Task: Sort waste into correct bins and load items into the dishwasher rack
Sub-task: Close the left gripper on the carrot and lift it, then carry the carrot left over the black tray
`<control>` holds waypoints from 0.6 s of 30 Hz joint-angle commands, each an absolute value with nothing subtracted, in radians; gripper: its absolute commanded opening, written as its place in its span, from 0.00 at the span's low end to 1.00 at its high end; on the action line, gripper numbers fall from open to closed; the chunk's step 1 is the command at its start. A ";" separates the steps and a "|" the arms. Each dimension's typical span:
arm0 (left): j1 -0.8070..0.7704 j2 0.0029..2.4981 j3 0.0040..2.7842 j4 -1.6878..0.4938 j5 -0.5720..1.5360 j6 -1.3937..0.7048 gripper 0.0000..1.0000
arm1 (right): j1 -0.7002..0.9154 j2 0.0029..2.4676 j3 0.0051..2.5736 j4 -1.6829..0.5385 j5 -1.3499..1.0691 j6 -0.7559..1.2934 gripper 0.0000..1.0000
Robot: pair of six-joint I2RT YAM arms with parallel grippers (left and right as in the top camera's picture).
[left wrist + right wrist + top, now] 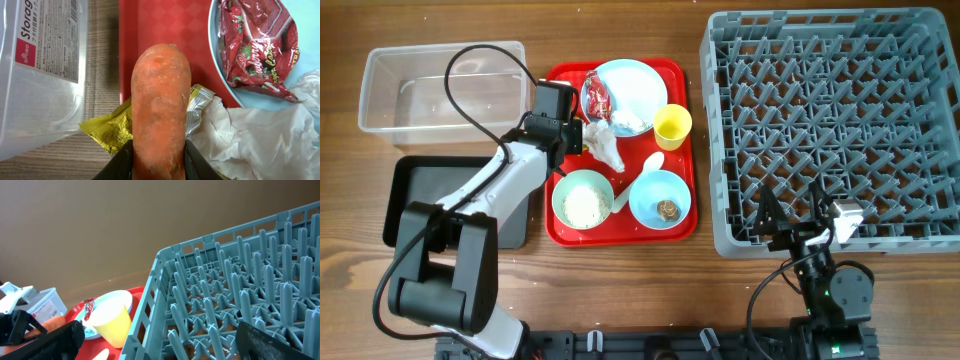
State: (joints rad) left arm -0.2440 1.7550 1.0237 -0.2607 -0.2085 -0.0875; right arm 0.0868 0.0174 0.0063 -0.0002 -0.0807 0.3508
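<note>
While at the tray's [622, 232] nine o'clock, the left gripper [159, 162] is pinching the carrot [161, 95]. The right gripper [790, 213] is gaping, empty.

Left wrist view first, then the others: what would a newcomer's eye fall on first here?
The orange carrot fills the left wrist view, pinched in the left gripper over the left edge of the red tray. In the overhead view, the big grey dishwasher rack dominates the right side.

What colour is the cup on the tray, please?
The cup is yellow, clearest in the overhead view.
</note>
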 commanded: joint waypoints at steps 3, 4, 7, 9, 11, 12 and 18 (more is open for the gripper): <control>-0.245 1.686 1.016 -0.243 -0.199 -0.086 0.24 | 0.093 0.010 0.005 0.002 -0.067 0.343 1.00; -0.245 1.678 1.016 -0.240 -0.199 -0.086 0.24 | 0.093 0.010 0.005 0.002 -0.067 0.343 1.00; -0.245 1.653 1.016 -0.234 -0.199 -0.086 0.23 | 0.093 0.010 0.005 0.002 -0.067 0.344 1.00; -0.245 1.641 1.016 -0.235 -0.199 -0.086 0.23 | 0.093 0.010 0.005 0.002 -0.067 0.344 1.00; -0.245 1.637 1.016 -0.235 -0.199 -0.086 0.23 | 0.093 0.010 0.005 0.002 -0.068 0.343 1.00; -0.245 1.636 1.016 -0.235 -0.199 -0.086 0.22 | 0.093 0.010 0.005 0.002 -0.067 0.343 1.00; -0.245 1.625 1.016 -0.247 -0.200 -0.095 0.17 | 0.093 0.010 0.005 0.002 -0.067 0.343 1.00</control>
State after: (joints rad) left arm -0.2440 1.6611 1.0229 -0.2428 -0.2081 -0.0872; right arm 0.0868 0.0174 0.0067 -0.0006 -0.0807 0.3508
